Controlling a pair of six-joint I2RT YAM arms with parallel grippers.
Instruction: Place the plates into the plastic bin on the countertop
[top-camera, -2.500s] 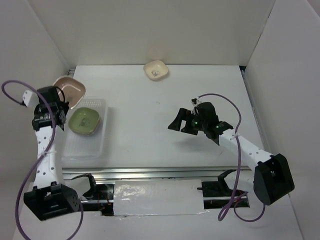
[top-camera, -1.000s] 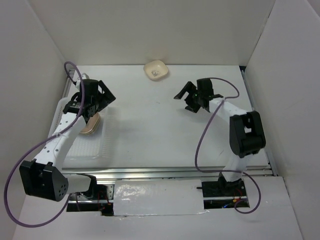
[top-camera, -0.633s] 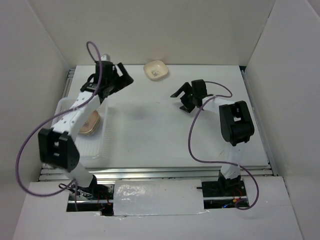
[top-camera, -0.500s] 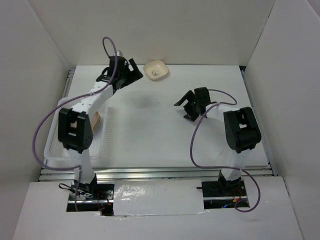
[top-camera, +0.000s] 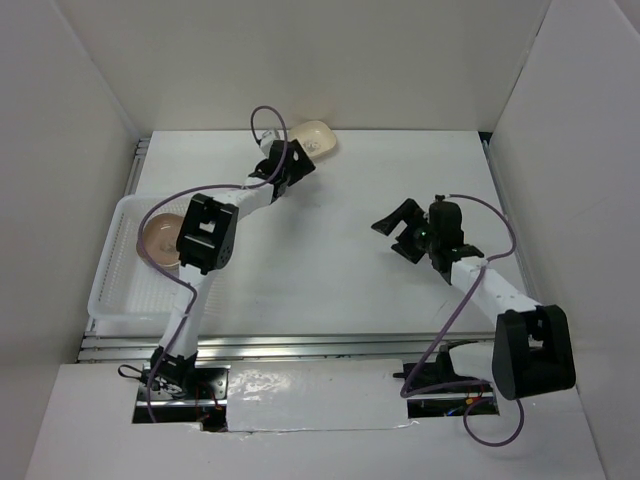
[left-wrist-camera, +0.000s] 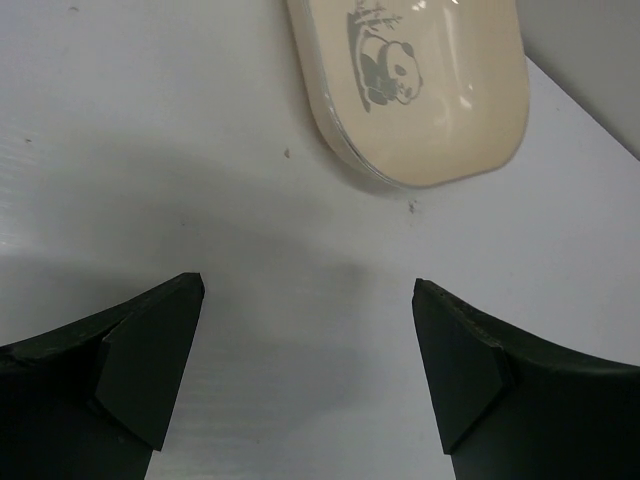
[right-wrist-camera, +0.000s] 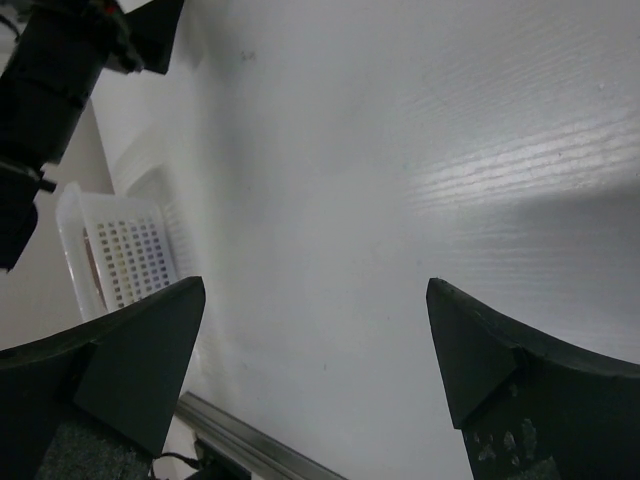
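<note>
A cream plate (top-camera: 320, 137) with a dark panda print lies at the far back of the countertop (top-camera: 330, 280). My left gripper (top-camera: 298, 159) hovers right in front of it, open and empty. In the left wrist view the cream plate (left-wrist-camera: 415, 90) lies just beyond the open left gripper (left-wrist-camera: 308, 285), clear of both fingers. A brownish plate (top-camera: 160, 238) rests in the plastic bin (top-camera: 110, 300) at the left. My right gripper (top-camera: 393, 232) hangs open and empty over the middle right, and the right wrist view shows bare countertop between the fingers of that gripper (right-wrist-camera: 315, 285).
White walls (top-camera: 90, 90) close in the back and both sides. The left arm (top-camera: 205, 232) stretches past the bin's right side towards the back. In the right wrist view the bin (right-wrist-camera: 120, 255) shows at the left, with a metal rail (right-wrist-camera: 250, 440) along the near table edge.
My left arm has swung from over the bin to the far back, up to the cream plate. A brownish plate now lies flat in the bin. My right gripper has drawn back towards the right.
</note>
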